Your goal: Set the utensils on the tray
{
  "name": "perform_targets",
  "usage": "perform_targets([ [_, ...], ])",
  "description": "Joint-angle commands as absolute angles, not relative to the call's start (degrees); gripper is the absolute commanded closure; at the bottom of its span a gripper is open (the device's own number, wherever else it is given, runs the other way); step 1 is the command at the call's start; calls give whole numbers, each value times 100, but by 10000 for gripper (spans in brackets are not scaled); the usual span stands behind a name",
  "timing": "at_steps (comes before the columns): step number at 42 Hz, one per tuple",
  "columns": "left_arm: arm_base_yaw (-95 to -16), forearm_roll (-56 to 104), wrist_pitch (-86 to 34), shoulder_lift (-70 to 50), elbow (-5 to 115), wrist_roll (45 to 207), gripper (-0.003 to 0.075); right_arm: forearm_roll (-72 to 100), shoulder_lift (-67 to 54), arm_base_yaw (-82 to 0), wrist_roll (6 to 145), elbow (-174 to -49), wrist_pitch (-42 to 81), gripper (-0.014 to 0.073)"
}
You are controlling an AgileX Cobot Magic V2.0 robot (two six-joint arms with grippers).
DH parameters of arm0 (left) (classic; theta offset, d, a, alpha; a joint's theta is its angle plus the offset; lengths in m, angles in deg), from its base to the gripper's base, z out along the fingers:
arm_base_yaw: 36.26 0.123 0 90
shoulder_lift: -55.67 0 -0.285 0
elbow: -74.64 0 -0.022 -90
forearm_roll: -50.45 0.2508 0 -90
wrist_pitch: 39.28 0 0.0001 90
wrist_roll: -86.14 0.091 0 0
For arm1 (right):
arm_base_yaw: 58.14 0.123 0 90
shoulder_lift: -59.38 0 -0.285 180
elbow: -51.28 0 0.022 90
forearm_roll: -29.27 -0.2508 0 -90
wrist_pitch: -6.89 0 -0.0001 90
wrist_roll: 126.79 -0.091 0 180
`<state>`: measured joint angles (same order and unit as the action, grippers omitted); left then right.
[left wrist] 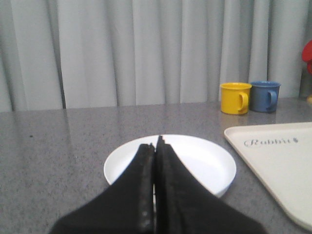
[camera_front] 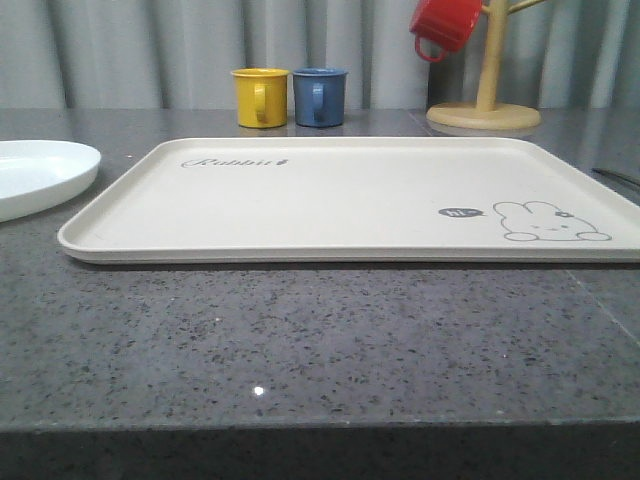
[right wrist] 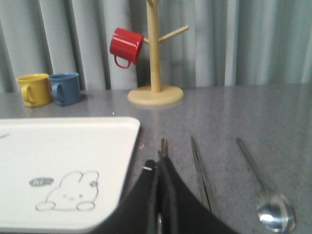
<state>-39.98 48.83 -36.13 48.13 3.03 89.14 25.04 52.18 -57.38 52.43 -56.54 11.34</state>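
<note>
The cream tray (camera_front: pixel 350 195) with its bunny drawing lies in the middle of the table with nothing on it; its corner also shows in the right wrist view (right wrist: pixel 63 151). To the tray's right, on the grey table, lie the utensils. A pair of chopsticks (right wrist: pixel 202 173) and a spoon (right wrist: pixel 273 212) lie side by side. The fork's handle end (right wrist: pixel 164 144) pokes out just beyond my right gripper (right wrist: pixel 161 158), which is shut over it; the rest of the fork is hidden under the fingers. My left gripper (left wrist: pixel 156 145) is shut with nothing in it, above a round white plate (left wrist: pixel 214 163).
A yellow mug (camera_front: pixel 260 96) and a blue mug (camera_front: pixel 320 96) stand behind the tray. A wooden mug tree (camera_front: pixel 485 105) with a red mug (camera_front: pixel 445 25) stands at the back right. The white plate (camera_front: pixel 35 172) lies left of the tray.
</note>
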Motion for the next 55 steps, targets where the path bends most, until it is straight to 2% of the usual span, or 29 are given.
perform_targets([
  [1,-3994,4847,-3544,4832,1258,8909,741,2464,5155,-5759,5284,-6621,1418,707],
  [9,-3994,4991,-1675,3942,3172,8909,741,2511,4143,-5759,5284,-8133,2955,707],
  [16,-3994,4923,-344,2925,4176,8909,741,2511,3125,-5759,5284,-8890,3837,707],
  [33,-3994,4791,66,1880,4218,8909,741,2522,1983,-5759,5321,-8947,4161,699],
  [37,-3994,4791,106,1753,4218,8909,735,2522,1887,-5759,5495,-8947,4219,601],
  [39,-3994,4791,132,1686,4218,8909,709,2522,1861,-5759,5509,-8947,4255,524],
  [41,-3994,4791,157,1632,4218,8909,646,2522,1835,-5759,5509,-8947,4306,419],
  [43,-3994,4791,157,1589,4218,8909,557,2522,1828,-5759,5509,-8947,4329,320],
  [46,-3994,4791,130,1532,4218,8909,410,2522,1828,-5759,5509,-8947,4331,221],
  [48,-3994,4791,127,1471,4218,8909,313,2516,1828,-5759,5509,-8947,4331,188],
  [51,-3994,4791,127,1326,4218,8909,227,2516,1828,-5759,5509,-8947,4331,183],
  [55,-3994,4791,149,1015,4218,8909,219,2516,1828,-5759,5509,-8947,4331,183],
])
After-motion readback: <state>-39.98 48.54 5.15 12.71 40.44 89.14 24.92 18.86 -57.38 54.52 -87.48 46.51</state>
